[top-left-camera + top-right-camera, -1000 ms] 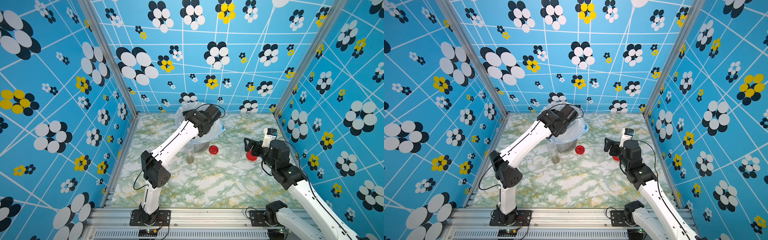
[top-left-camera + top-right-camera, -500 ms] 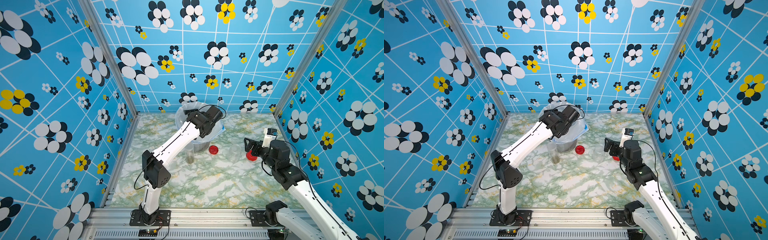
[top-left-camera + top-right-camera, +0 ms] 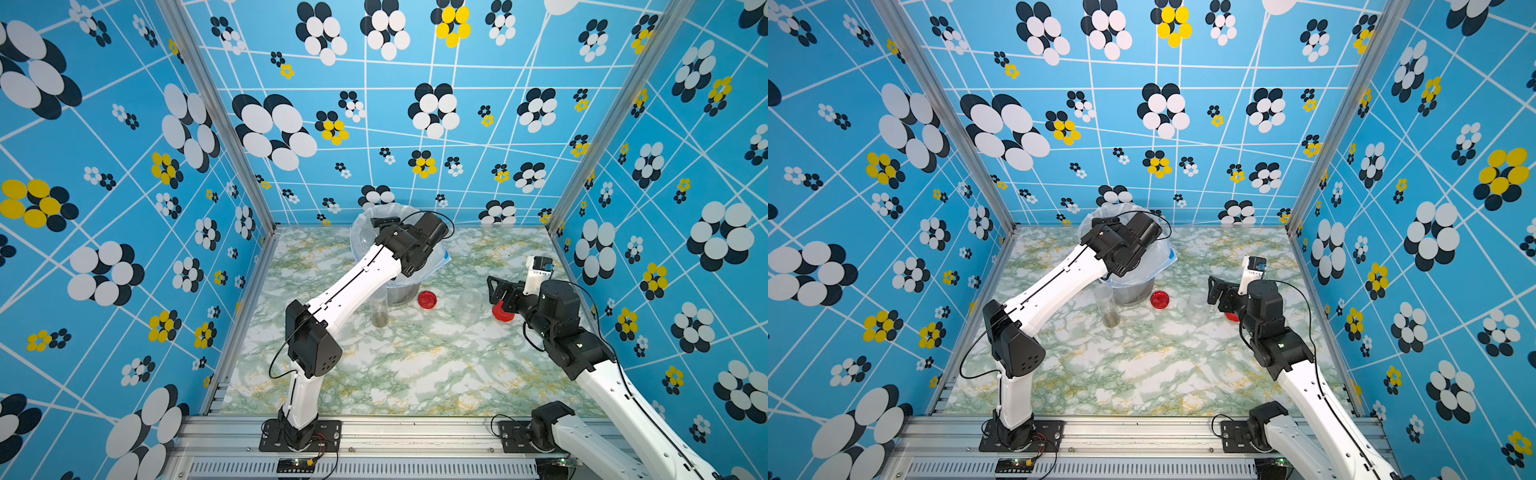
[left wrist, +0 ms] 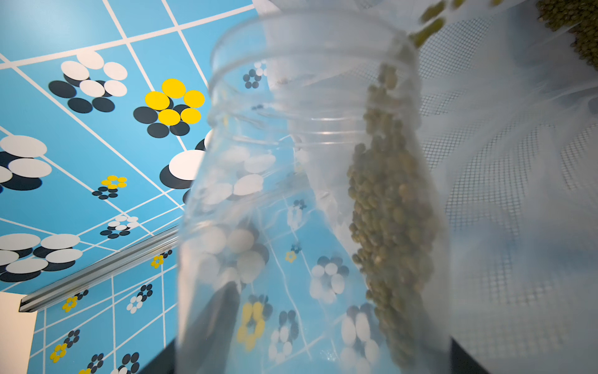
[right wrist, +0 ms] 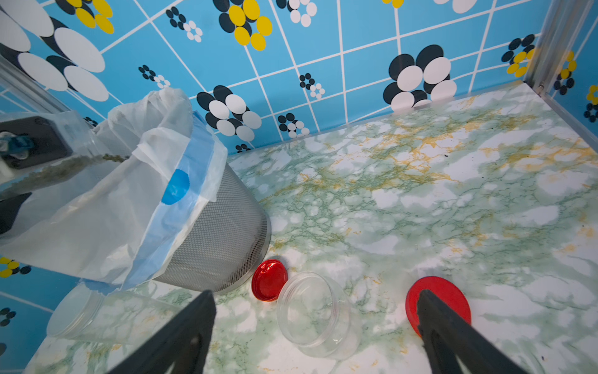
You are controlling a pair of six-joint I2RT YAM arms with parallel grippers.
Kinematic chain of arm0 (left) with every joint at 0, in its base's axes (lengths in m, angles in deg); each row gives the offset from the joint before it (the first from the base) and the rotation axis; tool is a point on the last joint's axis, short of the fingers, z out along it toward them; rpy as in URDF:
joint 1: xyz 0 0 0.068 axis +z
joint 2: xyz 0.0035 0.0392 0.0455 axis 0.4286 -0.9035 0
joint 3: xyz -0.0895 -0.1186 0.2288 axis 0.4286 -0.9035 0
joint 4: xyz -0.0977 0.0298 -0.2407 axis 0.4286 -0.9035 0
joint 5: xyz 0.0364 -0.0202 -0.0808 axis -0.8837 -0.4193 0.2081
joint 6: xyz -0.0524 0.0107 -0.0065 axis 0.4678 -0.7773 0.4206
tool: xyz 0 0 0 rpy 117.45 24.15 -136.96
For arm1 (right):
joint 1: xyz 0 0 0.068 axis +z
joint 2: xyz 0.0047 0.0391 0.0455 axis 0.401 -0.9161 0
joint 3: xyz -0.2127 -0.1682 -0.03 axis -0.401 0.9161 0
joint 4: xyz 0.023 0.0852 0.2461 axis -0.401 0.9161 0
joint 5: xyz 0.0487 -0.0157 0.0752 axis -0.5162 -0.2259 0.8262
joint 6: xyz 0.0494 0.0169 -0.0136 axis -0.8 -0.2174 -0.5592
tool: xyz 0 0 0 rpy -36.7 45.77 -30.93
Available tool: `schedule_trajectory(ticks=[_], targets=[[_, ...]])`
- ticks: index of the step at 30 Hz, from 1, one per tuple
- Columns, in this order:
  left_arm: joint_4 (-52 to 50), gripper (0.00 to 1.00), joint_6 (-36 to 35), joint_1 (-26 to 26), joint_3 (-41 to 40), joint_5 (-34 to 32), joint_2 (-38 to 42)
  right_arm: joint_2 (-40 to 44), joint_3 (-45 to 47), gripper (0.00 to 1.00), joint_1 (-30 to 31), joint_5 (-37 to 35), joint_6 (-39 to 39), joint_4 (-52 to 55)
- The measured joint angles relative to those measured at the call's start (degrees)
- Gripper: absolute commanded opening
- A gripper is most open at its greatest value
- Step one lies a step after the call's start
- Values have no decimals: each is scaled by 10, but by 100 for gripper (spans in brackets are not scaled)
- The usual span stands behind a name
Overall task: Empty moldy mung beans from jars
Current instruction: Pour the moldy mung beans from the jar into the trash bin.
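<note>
Left pincer (image 3: 384,223) apparently grips a tilted jar (image 4: 307,194); right pincer (image 5: 315,298) gapes wide.

bright blue walls (image 3: 415,87) crossed by white lines, dotted with oval-petalled flowers in white, black and yellow. white marble tabletop (image 3: 415,374) veined green, streaked ochre. grey mesh bucket (image 5: 223,233); white bag (image 5: 97,226) with a pale blue band and one blue dot. red lid (image 5: 269,280), second red lid (image 5: 446,288). clear empty jar (image 5: 314,311); clear slim jar (image 3: 380,307), dull brown low down; clear tilted jar (image 4: 259,210) streaked with olive-green mung beans (image 4: 388,210). white-and-black left arm (image 3: 353,282) and right arm (image 3: 615,395).
</note>
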Motion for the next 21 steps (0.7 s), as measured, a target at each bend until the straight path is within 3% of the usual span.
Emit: schedule_trajectory(ticks=[9, 21], targets=[[-13, 69, 4, -2, 0, 17, 16, 17, 31, 99, 0, 179, 40, -92], [-27, 69, 4, -1, -7, 30, 51, 35, 34, 99, 0, 211, 52, -115]])
